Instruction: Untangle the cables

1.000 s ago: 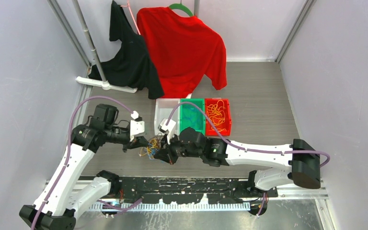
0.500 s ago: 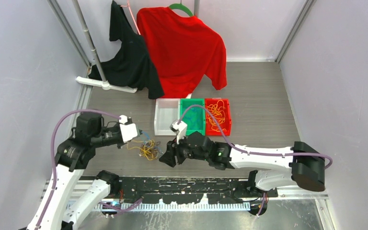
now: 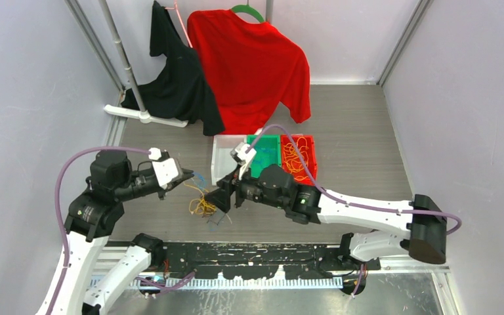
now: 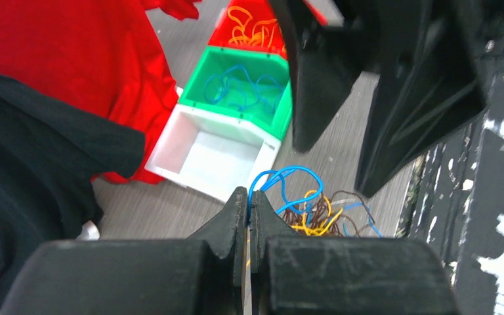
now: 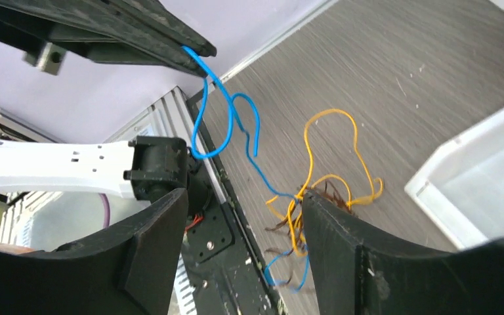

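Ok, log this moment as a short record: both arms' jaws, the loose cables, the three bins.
left gripper: jaws shut on the blue cable, which runs down into the tangle
right gripper: jaws open above the tangle, holding nothing
tangle: orange-yellow, blue and dark brown strands, lying between the two grippers
white bin: nothing visible inside
green bin: blue cables inside
red bin: orange-yellow cables inside
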Available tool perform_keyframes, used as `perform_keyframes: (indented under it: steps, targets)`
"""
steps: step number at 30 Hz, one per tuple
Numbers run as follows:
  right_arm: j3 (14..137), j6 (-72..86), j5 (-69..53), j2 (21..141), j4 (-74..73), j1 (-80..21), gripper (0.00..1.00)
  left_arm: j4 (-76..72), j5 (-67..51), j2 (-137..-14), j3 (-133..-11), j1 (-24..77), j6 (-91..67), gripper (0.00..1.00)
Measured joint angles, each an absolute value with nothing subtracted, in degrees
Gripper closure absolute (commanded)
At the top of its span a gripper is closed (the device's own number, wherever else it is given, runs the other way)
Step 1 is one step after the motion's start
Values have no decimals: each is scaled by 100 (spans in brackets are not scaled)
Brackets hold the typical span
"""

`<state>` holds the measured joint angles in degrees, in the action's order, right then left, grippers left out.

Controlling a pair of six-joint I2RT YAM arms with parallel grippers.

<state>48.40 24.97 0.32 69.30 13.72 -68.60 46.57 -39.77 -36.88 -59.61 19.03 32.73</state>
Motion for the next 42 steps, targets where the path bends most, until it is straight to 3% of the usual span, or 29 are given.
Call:
perform_keyframes:
  steps: [6,12,17,27,36,42]
  targets:
    - [5253,2112,-86,7719,1723,-6862,33,4469,-4388,-3817,-6449,1900,2394,100]
    - [5288,2001,-95,8134,2040,-6862,44,4265,-4689,-3903,-6877,1900,1719,100]
    - [5046,2071,-91,8296,2626,-6862,44,3933,-4801,-4158,-7373,1903,1238,100]
    - [3706,2309,268,8962,3426,-6862,32,3249,-4648,-4663,-8604,1903,891,100]
    - [3275,2412,506,9118,3809,-6862,30,2045,-3651,-4731,-9013,1903,1044,100]
    - [3236,2414,556,8807,3566,-6862,29,1900,-3664,-4775,-9048,1903,1085,100]
